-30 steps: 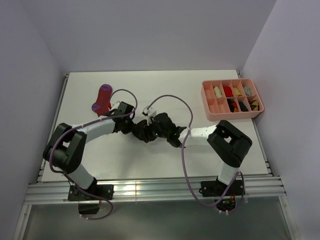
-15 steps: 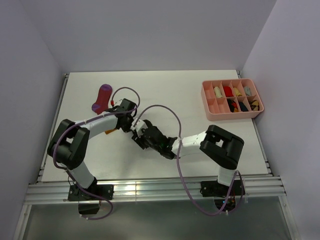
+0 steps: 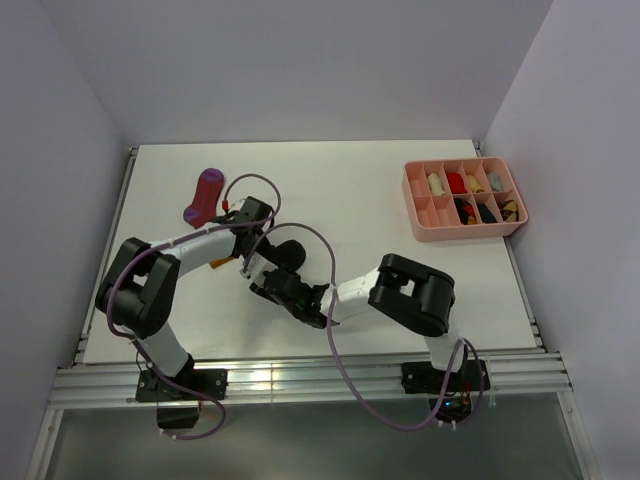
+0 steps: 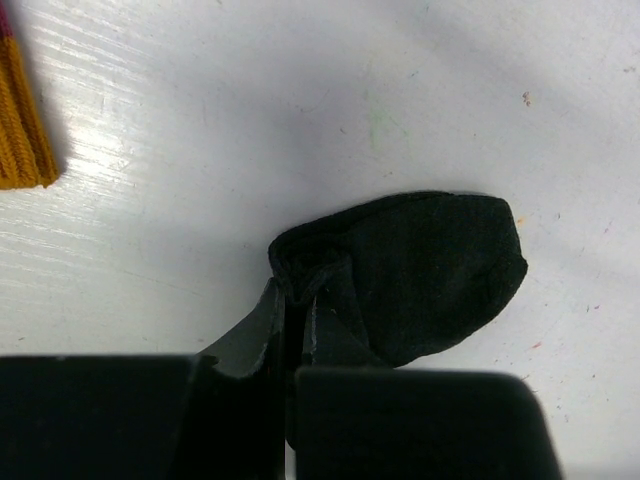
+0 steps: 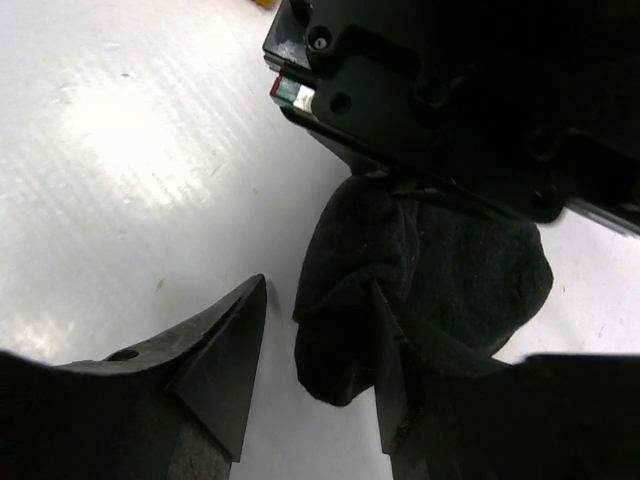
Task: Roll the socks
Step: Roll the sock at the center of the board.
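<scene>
The black ankle sock (image 4: 425,265) lies bunched on the white table. My left gripper (image 4: 296,300) is shut on its crumpled edge. My right gripper (image 5: 318,290) is open and faces the left one. Its right finger (image 5: 385,350) is tucked into a fold of the black sock (image 5: 440,280). Its left finger (image 5: 225,345) stands apart from the fabric. In the top view both grippers, left (image 3: 258,262) and right (image 3: 268,283), meet at the table's middle left and partly hide the sock. A magenta sock (image 3: 205,195) lies flat at the back left. An orange sock cuff (image 4: 20,125) lies left of the left gripper.
A pink compartment tray (image 3: 465,229) holding several rolled socks stands at the back right. The right arm's elbow (image 3: 410,292) is raised over the table's right part. Purple cables (image 3: 330,240) loop above both wrists. Grey walls close in the back and sides.
The right arm has swung left and toward the near edge, bringing its gripper up against the left one at the black sock. The left gripper has stayed shut and hardly moved.
</scene>
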Controlling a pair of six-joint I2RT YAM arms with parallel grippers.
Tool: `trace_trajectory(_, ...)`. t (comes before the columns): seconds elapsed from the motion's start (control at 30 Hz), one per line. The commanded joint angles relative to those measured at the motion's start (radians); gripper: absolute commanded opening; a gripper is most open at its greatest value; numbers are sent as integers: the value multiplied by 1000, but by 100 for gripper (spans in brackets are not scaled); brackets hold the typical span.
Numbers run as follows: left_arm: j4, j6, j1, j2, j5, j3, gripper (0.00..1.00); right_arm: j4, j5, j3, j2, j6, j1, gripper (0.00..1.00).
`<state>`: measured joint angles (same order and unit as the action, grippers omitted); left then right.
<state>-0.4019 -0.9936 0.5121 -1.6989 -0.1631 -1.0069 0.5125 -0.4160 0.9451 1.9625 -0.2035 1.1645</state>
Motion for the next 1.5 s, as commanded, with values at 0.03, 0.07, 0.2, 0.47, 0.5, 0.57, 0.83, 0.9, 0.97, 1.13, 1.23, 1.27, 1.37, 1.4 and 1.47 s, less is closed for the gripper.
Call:
trace_trajectory(0.03, -46, 18, 8, -24, 34, -13, 0, -57, -53, 67, 61, 19, 3, 46)
trace_trajectory(0.07, -43, 16, 8, -22, 36, -12, 0, -68, -58, 73, 67, 27, 1, 42)
trace_trajectory(0.2, -32, 7, 6, -10, 42, -4, 0, -103, -14, 58, 53, 87, -19, 13)
trace_trajectory(0.47, 24, -45, 2, 59, 24, 37, 19, -183, 394, 18, -34, 288, -198, 0)
trace_trajectory(0.5, 29, -53, 0, 70, 20, 42, 22, -184, 457, 15, -37, 324, -219, 0)
trace_trajectory(0.57, 57, -74, -4, 106, 16, 65, 29, -177, 554, 6, -50, 361, -256, 0)
trace_trajectory(0.83, 173, -146, -14, 280, -29, 200, 57, 1, 1041, -51, -25, 622, -436, 0)
trace_trajectory(0.9, 213, -158, -14, 315, -39, 243, 58, 81, 1106, -61, -8, 714, -465, 0)
trace_trajectory(0.97, 291, -171, -14, 361, -29, 307, 58, 141, 1172, -81, 21, 774, -500, 0)
trace_trajectory(1.13, 386, -185, -14, 363, -1, 367, 58, 323, 1260, -106, 97, 955, -548, 0)
trace_trajectory(1.23, 434, -195, -12, 337, 34, 373, 58, 377, 1267, -118, 133, 1006, -565, 0)
trace_trajectory(1.27, 454, -197, -11, 329, 37, 375, 57, 368, 1260, -120, 137, 1003, -566, 0)
trace_trajectory(1.37, 478, -203, 2, 298, 45, 376, 57, 347, 1254, -120, 144, 1000, -568, 0)
trace_trajectory(1.4, 482, -206, 3, 279, 51, 375, 57, 347, 1251, -121, 147, 1001, -566, 0)
trace_trajectory(1.47, 500, -206, 8, 260, 60, 373, 57, 340, 1250, -120, 154, 1015, -571, 0)
